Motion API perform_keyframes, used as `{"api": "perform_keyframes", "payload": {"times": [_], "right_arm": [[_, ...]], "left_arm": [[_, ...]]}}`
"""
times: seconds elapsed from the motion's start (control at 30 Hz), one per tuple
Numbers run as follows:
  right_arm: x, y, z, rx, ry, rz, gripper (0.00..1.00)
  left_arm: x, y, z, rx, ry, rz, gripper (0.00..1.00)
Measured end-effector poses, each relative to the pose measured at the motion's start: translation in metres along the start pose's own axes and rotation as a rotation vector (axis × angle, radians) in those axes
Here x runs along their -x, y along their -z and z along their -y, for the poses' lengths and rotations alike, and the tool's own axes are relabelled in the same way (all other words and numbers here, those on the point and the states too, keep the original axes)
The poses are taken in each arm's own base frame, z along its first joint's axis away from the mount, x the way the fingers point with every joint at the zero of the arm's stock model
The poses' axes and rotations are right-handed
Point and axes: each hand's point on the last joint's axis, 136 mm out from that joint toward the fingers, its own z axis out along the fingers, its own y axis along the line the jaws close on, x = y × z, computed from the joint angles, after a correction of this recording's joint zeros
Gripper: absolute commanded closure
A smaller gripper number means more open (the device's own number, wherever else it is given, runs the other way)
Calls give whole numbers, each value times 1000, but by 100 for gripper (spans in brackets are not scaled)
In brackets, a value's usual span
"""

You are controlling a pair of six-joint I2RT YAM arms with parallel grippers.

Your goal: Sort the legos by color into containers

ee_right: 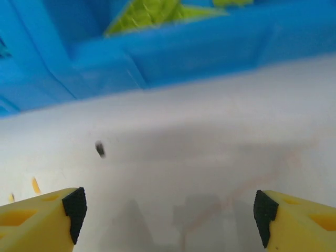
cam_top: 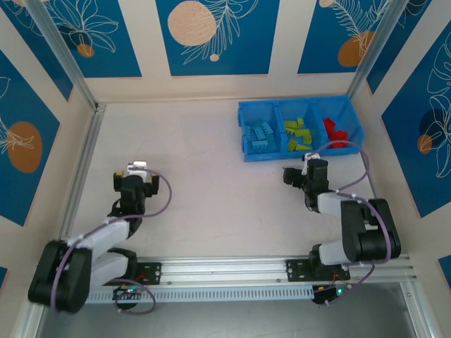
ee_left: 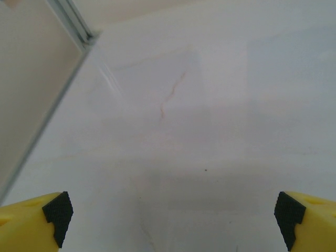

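Your legos all sit inside the blue tray (cam_top: pixel 282 153) at the far right of the bench (cam_top: pixel 211 162). The light blue bricks (cam_top: pixel 257 134) lie in the left compartment, the lime green bricks (cam_top: pixel 297 135) in the middle one and the red bricks (cam_top: pixel 335 132) in the right one. In each compartment they lie in a loose heap, some tilted against one another. I cannot count them from above.

Your right hand (cam_top: pixel 310 163) is just near of the tray, in front of the middle compartment and pointing towards it. From its wrist camera you see the right hand (ee_right: pixel 170 210) with its yellow fingers (ee_right: pixel 42 212) wide apart and nothing between them. Below it is bare bench, with a small dark speck (ee_right: pixel 100 149) to the left. The tray's near wall (ee_right: pixel 199 50) runs across the top, with green bricks (ee_right: pixel 152 13) showing over it.

Your left hand (cam_top: pixel 134 171) is well apart from the tray, on the left side of the bench. It is spread wide too (ee_left: pixel 173 215) and holds nothing. Pale bench with a faint reddish line (ee_left: pixel 170 97) lies under it.
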Motion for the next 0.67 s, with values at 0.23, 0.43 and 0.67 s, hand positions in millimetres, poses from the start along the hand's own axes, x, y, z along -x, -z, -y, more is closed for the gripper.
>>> {"api": "perform_keyframes", "payload": {"times": [0.23,0.43,0.67], "right_arm": [[31,-7,-4,66,12,151,0],[41,-5,-12,86,30,195,1],[44,-4,-12,87,32,209,0]], "left_arm": [[-9,-53,25,-117,22,-37,0],[1,-57,25,-155,54,-3,0],[4,-57,28,-175,56,8,0]]}}
